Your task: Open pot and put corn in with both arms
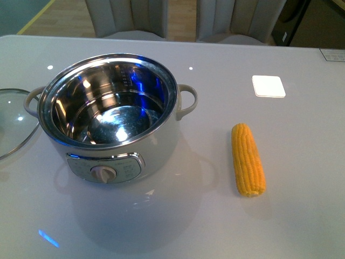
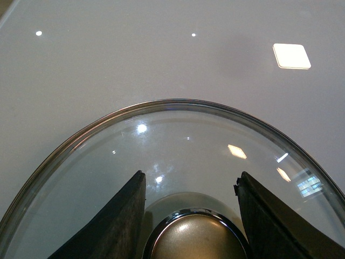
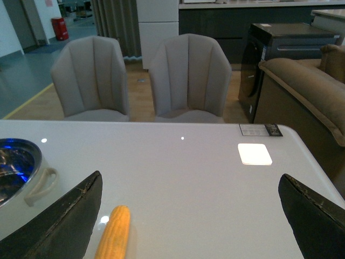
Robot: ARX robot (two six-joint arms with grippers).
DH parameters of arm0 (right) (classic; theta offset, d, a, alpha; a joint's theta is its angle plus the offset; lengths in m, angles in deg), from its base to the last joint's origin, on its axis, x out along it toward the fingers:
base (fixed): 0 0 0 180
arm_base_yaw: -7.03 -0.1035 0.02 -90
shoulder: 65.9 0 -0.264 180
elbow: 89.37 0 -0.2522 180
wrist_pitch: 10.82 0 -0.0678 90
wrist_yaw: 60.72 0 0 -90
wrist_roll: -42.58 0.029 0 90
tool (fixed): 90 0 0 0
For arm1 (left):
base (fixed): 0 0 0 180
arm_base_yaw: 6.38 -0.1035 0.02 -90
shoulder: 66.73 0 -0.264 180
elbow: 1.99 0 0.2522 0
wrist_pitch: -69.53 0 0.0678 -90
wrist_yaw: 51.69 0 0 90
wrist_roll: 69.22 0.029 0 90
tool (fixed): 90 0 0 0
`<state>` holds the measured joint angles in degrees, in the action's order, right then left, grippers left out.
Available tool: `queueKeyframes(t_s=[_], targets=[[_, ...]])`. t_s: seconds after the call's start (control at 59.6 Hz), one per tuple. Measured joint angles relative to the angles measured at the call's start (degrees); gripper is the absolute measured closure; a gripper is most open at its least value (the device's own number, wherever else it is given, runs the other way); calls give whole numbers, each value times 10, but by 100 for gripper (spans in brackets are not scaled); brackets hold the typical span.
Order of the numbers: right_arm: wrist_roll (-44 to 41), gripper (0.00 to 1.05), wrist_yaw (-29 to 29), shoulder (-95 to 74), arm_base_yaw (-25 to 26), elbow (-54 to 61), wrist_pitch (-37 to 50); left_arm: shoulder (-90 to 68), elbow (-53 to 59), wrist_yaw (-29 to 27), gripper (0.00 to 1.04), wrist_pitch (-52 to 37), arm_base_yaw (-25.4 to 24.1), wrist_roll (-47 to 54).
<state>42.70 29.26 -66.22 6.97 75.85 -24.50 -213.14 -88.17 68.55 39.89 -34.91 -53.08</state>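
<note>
The white pot (image 1: 116,135) stands uncovered at the table's left, its shiny steel bowl bare inside. Its glass lid (image 1: 13,121) lies flat on the table just left of the pot. In the left wrist view my left gripper (image 2: 191,186) is half open around the lid's beige knob (image 2: 197,240), one black finger on each side. The corn (image 1: 248,159) lies on the table right of the pot. My right gripper (image 3: 191,186) hangs open above the table, and the corn (image 3: 114,232) lies beside the inner edge of one finger. Neither arm shows in the front view.
A white square (image 1: 268,86) of reflected ceiling light shows on the table behind the corn. Two grey chairs (image 3: 140,75) stand at the table's far edge. A brown sofa (image 3: 307,91) and a dark cabinet are off to the right. The pot's beige handle (image 3: 43,183) shows near my right gripper.
</note>
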Motion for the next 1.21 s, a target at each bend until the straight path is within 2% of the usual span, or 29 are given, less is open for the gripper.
queueKeyframes(t_s=[0.067, 0.101, 0.201, 0.352, 0.587, 0.906, 1.208], targets=[[0, 9, 0, 0, 0, 0, 0, 1, 0, -3, 52, 0, 0, -3], [0, 9, 0, 0, 0, 0, 0, 2, 0, -6, 48, 1, 0, -6], [0, 9, 0, 0, 0, 0, 0, 19, 7, -18, 27, 1, -3, -10], [0, 9, 0, 0, 0, 0, 0, 53, 11, -33, 5, 2, -7, -9], [0, 9, 0, 0, 0, 0, 0, 135, 58, -36, 7, 2, -14, -14], [0, 9, 0, 0, 0, 0, 0, 402, 217, -16, 7, 3, -27, -45], [0, 9, 0, 0, 0, 0, 0, 608, 358, -10, 7, 31, -4, -70]])
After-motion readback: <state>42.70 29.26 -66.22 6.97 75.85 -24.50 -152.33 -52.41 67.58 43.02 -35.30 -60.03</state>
